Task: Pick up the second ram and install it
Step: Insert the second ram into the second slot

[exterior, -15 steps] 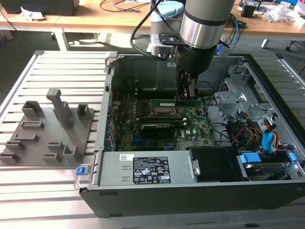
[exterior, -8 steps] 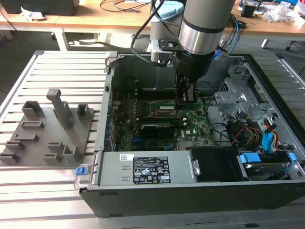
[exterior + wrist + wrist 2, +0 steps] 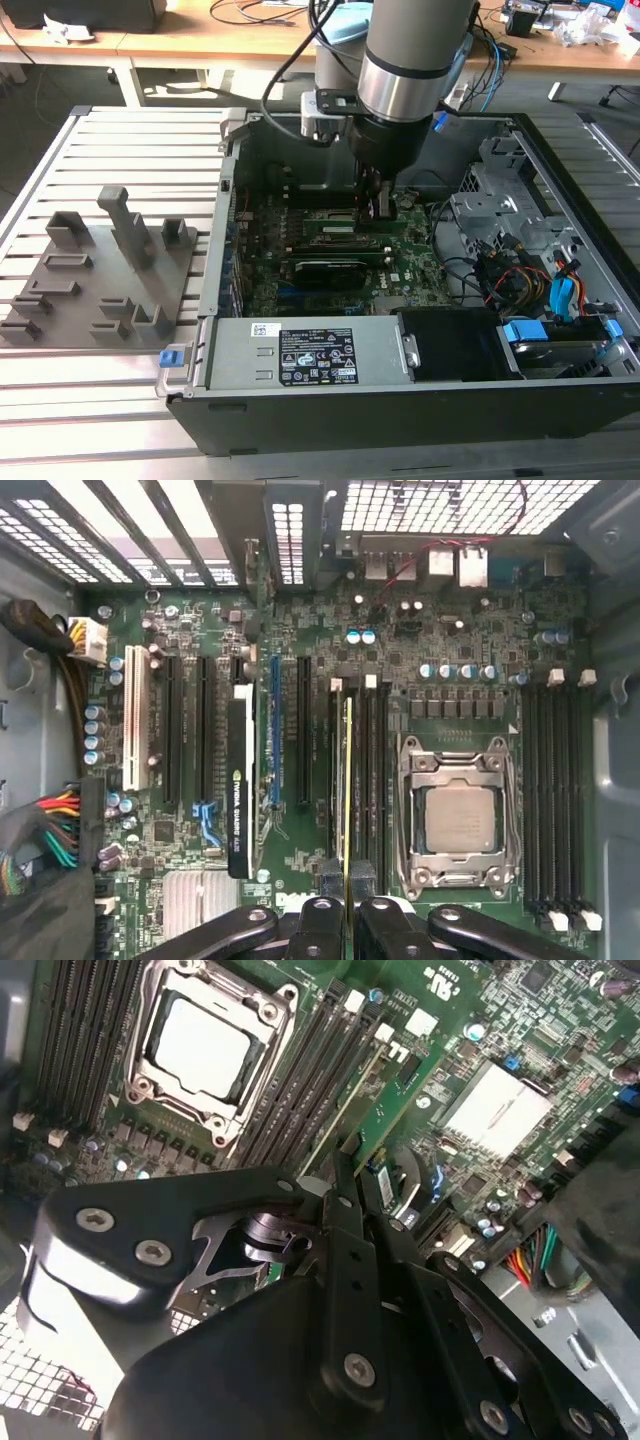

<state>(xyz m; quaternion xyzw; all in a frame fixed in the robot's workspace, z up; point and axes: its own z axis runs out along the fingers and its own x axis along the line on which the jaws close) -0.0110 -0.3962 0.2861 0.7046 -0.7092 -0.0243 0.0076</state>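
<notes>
Open PC case (image 3: 470,400) on slatted bench, arm reaching inside. Gripper (image 3: 347,905) is closed edge-on around the second ram (image 3: 347,780), which sits directly below it over the slots beside the CPU socket (image 3: 458,815). Keep it square to the slot; press evenly.

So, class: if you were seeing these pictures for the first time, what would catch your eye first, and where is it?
The arm's gripper reaches down into the open computer case, shut on the second ram, which stands on edge over the memory slots. Just beside it sits the square CPU socket with its shiny metal frame.
</notes>
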